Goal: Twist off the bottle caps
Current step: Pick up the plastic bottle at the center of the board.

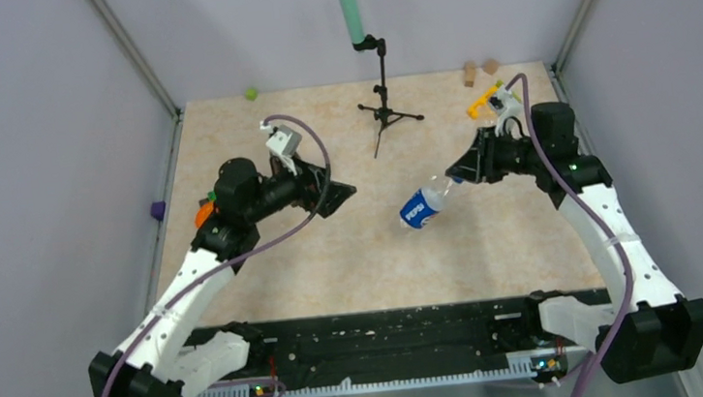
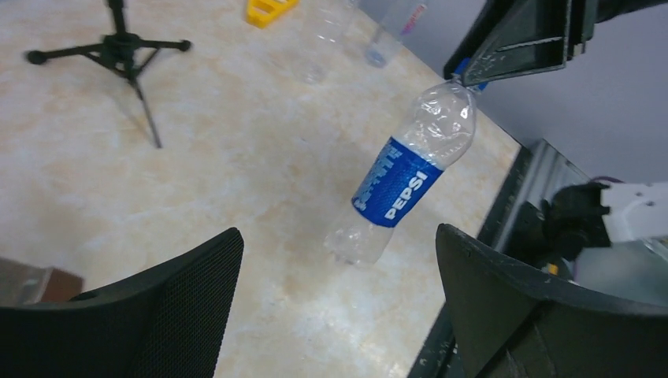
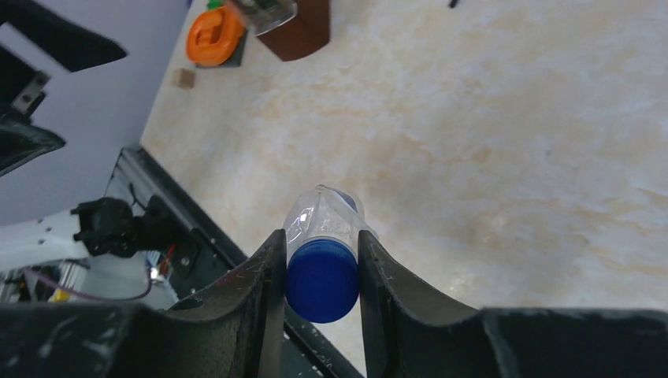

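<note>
Far left of the bench (image 1: 335, 268) there was a small purple thing (image 1: 157, 209) right at the edge and an orange bit (image 1: 203, 213) tucked beside the left arm (image 1: 189, 272), plus a little green ball (image 1: 250, 93) up by the back wall. The left fingers (image 2: 181, 291) were spread wide with nothing between them, aimed across at the Pepsi bottle (image 2: 406, 177) but well apart from it. Around the middle stood a black tripod stand (image 1: 386, 108) with a teal cylinder (image 1: 345, 4) on top. Just right of center, the Pepsi bottle hung tilted, neck up toward the right arm and base slanting down toward the left arm. It looked lifted off the bench, though I couldn't swear the base wasn't touching. The right fingers (image 3: 264, 299) were pinched narrow on its dark blue cap (image 3: 321, 279), one on each side, and the cap was on the neck. From the left wrist view you could also make out two more clear bottles, a plain clear bottle (image 2: 323, 39) and a bluish one (image 2: 390, 31), standing further back near a yellow object (image 2: 268, 9), too blurry to say anything about their caps. Two wooden blocks (image 1: 469, 73) sat in the far right corner.
</note>
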Controlling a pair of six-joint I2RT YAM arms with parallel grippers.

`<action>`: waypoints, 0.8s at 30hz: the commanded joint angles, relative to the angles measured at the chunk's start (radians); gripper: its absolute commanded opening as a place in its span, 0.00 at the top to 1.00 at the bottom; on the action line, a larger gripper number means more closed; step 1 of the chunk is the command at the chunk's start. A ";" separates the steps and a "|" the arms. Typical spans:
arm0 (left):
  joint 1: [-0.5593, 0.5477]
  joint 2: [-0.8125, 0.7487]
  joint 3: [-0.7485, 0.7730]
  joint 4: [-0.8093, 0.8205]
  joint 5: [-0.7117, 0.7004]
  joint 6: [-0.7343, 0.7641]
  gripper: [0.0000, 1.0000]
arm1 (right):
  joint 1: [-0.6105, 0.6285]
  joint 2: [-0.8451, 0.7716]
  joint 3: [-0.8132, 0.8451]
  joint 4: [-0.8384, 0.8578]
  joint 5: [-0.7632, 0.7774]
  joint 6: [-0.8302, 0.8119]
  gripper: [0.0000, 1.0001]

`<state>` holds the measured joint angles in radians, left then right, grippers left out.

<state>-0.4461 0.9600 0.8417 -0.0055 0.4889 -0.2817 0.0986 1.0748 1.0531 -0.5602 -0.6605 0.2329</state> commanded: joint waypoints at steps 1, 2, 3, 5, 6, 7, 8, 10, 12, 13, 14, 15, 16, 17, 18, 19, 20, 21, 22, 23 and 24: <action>-0.013 0.119 0.099 0.049 0.300 -0.067 0.07 | 0.037 -0.060 -0.044 0.160 -0.229 0.046 1.00; -0.027 0.138 0.104 0.045 0.307 -0.062 0.07 | 0.050 -0.068 -0.061 0.192 -0.235 0.070 1.00; -0.052 0.148 0.105 0.039 0.289 -0.039 0.06 | 0.061 -0.074 -0.080 0.230 -0.247 0.096 1.00; -0.118 0.154 0.113 -0.019 0.212 0.035 0.04 | 0.093 -0.077 -0.114 0.294 -0.263 0.141 1.00; -0.149 0.155 0.120 -0.047 0.162 0.067 0.03 | 0.105 -0.076 -0.125 0.318 -0.273 0.155 1.00; -0.177 0.155 0.124 -0.058 0.134 0.086 0.02 | 0.115 -0.074 -0.135 0.338 -0.285 0.167 1.00; -0.199 0.157 0.123 -0.060 0.114 0.101 0.02 | 0.119 -0.076 -0.146 0.362 -0.294 0.184 1.00; -0.227 0.166 0.119 -0.059 0.117 0.119 0.02 | 0.124 -0.086 -0.179 0.444 -0.336 0.233 1.00; -0.241 0.192 0.132 -0.069 0.151 0.126 0.02 | 0.127 -0.098 -0.228 0.620 -0.415 0.322 1.00; -0.245 0.206 0.142 -0.082 0.182 0.129 0.02 | 0.129 -0.102 -0.254 0.682 -0.441 0.359 1.00; -0.249 0.223 0.149 -0.090 0.210 0.133 0.02 | 0.131 -0.105 -0.264 0.717 -0.452 0.381 1.00; -0.254 0.237 0.158 -0.102 0.233 0.137 0.02 | 0.133 -0.109 -0.270 0.730 -0.454 0.387 1.00; -0.258 0.248 0.167 -0.122 0.249 0.146 0.02 | 0.136 -0.110 -0.271 0.732 -0.458 0.384 1.00; -0.261 0.259 0.176 -0.147 0.254 0.157 0.02 | 0.139 -0.110 -0.271 0.735 -0.470 0.380 1.00; -0.262 0.269 0.181 -0.168 0.252 0.168 0.02 | 0.145 -0.110 -0.271 0.740 -0.486 0.379 1.00; -0.264 0.277 0.184 -0.180 0.253 0.178 0.02 | 0.151 -0.110 -0.272 0.745 -0.506 0.377 1.00; -0.265 0.287 0.188 -0.193 0.259 0.187 0.02 | 0.159 -0.112 -0.275 0.753 -0.516 0.375 1.00; -0.266 0.295 0.196 -0.212 0.268 0.193 0.02 | 0.168 -0.113 -0.277 0.764 -0.522 0.374 1.00; -0.267 0.305 0.205 -0.227 0.287 0.202 0.02 | 0.177 -0.116 -0.280 0.774 -0.534 0.372 1.00; -0.270 0.311 0.215 -0.248 0.303 0.210 0.02 | 0.188 -0.118 -0.280 0.777 -0.535 0.368 1.00; -0.271 0.316 0.220 -0.265 0.313 0.214 0.02 | 0.198 -0.118 -0.279 0.770 -0.528 0.357 1.00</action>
<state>-0.7090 1.2606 1.0008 -0.1967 0.7391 -0.1276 0.2539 0.9886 0.7719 0.1040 -1.1152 0.5854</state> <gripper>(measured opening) 0.980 0.332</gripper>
